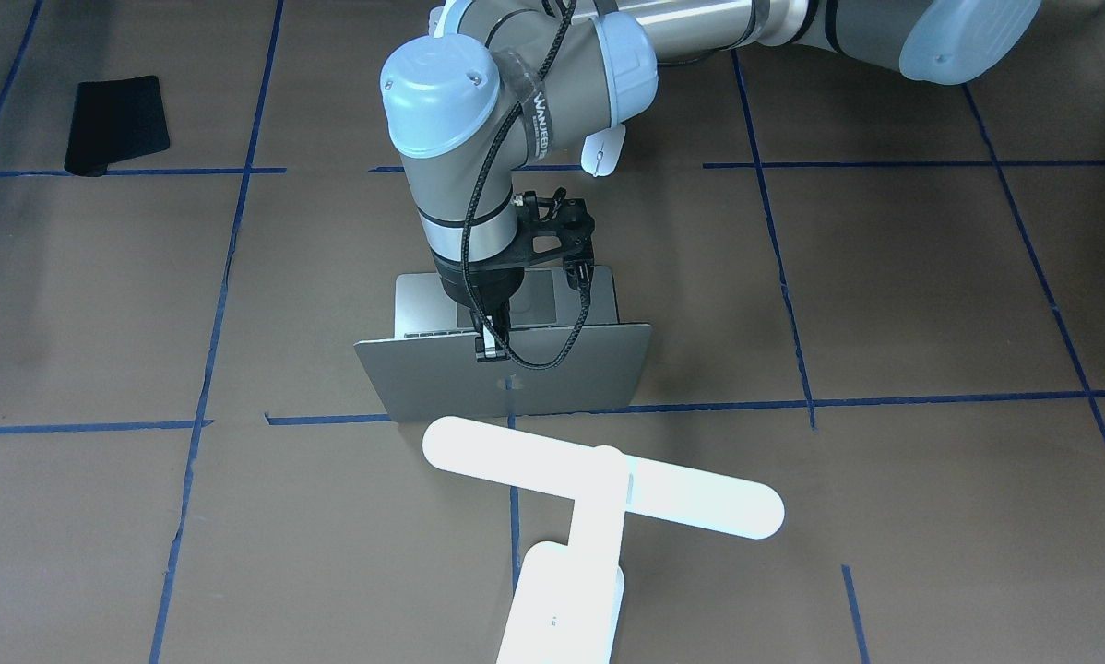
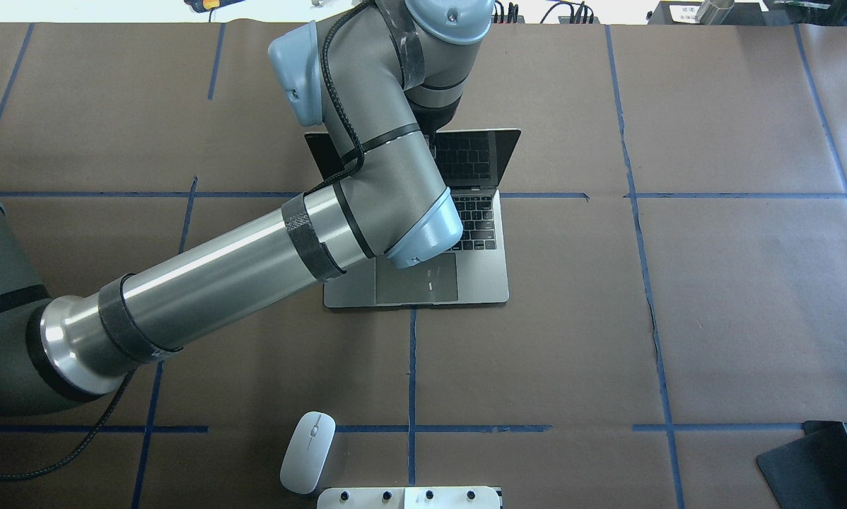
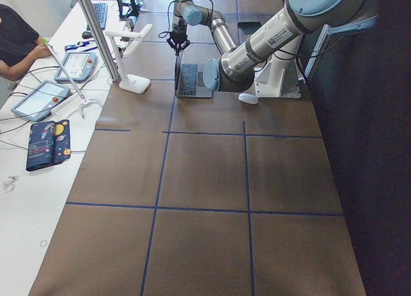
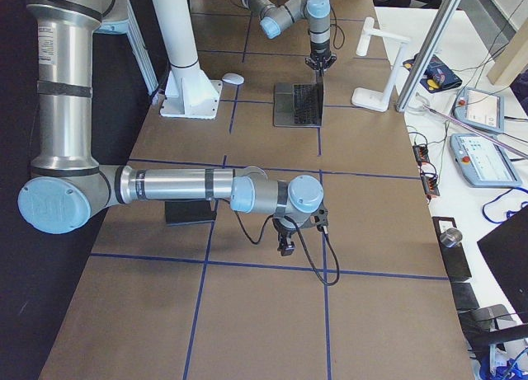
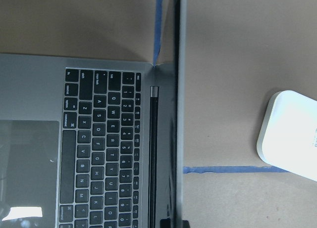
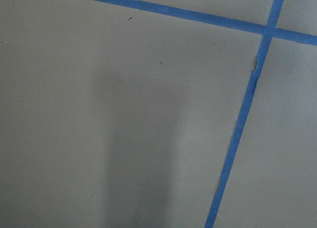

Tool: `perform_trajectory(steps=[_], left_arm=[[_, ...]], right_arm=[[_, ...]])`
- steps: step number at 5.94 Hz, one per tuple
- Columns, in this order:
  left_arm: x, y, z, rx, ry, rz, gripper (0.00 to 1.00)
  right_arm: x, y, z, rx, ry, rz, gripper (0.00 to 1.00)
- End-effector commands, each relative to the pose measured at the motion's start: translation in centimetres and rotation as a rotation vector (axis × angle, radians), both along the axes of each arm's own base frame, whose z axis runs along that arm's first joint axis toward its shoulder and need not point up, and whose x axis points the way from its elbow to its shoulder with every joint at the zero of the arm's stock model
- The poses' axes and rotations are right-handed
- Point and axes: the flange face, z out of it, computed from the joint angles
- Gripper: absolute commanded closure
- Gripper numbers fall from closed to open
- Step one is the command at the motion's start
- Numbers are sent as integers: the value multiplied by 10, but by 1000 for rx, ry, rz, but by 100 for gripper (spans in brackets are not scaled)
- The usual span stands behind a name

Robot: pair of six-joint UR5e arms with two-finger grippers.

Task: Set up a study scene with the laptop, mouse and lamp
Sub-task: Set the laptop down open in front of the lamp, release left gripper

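Risks, flagging from current pose. Pinching top edge of lid [image 1: 562,369] with left hand [image 1: 490,347], narrow, holding laptop [image 2: 480,276] open near upright, mid-counter [image 2: 713,297], keyboard toward robot. Seeing lamp [image 1: 599,480] near, just beyond lid on operator side; mouse [image 2: 308,451] well apart, beside pedestal [image 2: 409,497]. Not telling right hand [image 4: 285,238] state, hovering over counter well apart from laptop. Worrying about: tilting lid back into lamp head; dragging or tipping whole base if hinge stiff; slipping off thin edge and letting lid drop; scratching screen with inner finger.
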Motion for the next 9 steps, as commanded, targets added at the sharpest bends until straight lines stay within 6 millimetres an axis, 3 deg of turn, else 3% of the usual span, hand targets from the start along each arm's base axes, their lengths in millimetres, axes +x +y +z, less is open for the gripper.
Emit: perform_trajectory(steps=[1, 2, 3, 4, 5, 7, 8, 9], left_arm=[[-7, -7, 0, 49, -18, 39, 98], [-6, -6, -1, 80, -25, 77, 73], [-6, -6, 2, 110, -36, 121, 18], [-8, -6, 1, 120, -40, 132, 0], [-15, -1, -9, 143, -26, 142, 0], [-49, 18, -21, 192, 12, 183, 0], [-58, 28, -19, 196, 26, 215, 0], [-80, 51, -8, 237, 35, 286, 0]], right_arm=[[0, 0, 0, 0, 0, 0, 0], [0, 0, -1, 1, 0, 0, 0], [0, -2, -3, 6, -1, 0, 0], [-1, -4, -5, 10, -3, 0, 0], [-1, -5, -6, 13, -2, 0, 0], [-2, -11, -12, 24, -3, -1, 0], [-3, -12, -21, 40, -7, 0, 0], [-7, -8, -33, 50, -6, 10, 0]])
